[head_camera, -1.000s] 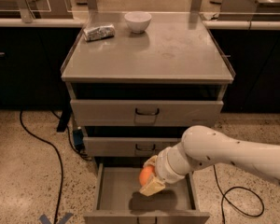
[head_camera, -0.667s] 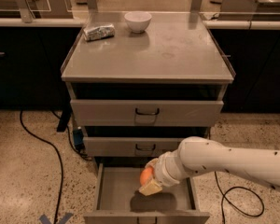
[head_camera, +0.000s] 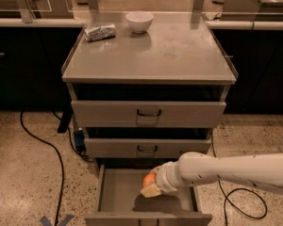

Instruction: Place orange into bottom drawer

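The bottom drawer [head_camera: 118,192] of the grey cabinet is pulled open and shows its plain grey floor. My gripper [head_camera: 150,186] reaches in from the right on a white arm and hangs over the middle of that drawer. It is shut on the orange [head_camera: 149,179], which shows as a small orange ball between the tan fingers, a little above the drawer floor. A shadow lies on the floor under it.
The two upper drawers [head_camera: 148,113] are closed. A white bowl [head_camera: 139,21] and a foil-wrapped packet [head_camera: 100,32] sit at the back of the cabinet top. Black cables [head_camera: 42,142] run over the speckled floor left and right of the cabinet. Dark counters stand behind.
The arm has sunk and drawn a little to the right, and the gripper with the orange sits slightly lower in the open drawer.
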Robot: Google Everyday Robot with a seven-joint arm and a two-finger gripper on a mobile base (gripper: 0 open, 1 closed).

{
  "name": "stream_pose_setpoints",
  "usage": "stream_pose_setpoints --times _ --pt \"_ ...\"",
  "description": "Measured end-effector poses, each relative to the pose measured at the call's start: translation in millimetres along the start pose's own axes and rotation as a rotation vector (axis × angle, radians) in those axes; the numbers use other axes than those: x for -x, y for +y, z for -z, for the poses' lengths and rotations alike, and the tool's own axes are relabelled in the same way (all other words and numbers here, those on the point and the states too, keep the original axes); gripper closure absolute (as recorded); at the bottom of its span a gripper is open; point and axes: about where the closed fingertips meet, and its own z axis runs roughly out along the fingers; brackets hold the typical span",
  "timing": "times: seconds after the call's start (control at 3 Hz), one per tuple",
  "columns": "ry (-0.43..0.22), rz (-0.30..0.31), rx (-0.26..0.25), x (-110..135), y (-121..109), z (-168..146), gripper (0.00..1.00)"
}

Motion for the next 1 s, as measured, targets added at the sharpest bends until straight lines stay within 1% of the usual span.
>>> stream_pose_setpoints --times 0.33,0.67,1.0 --pt "-0.087 -0.106 0.031 -12.6 -9.4 -34.2 1.00" --pt "-0.182 -0.213 0.074 -31.6 -17.1 -56.9 1.00" --pt "-0.206 -0.252 0.109 -43.7 -19.2 -73.9 1.00"
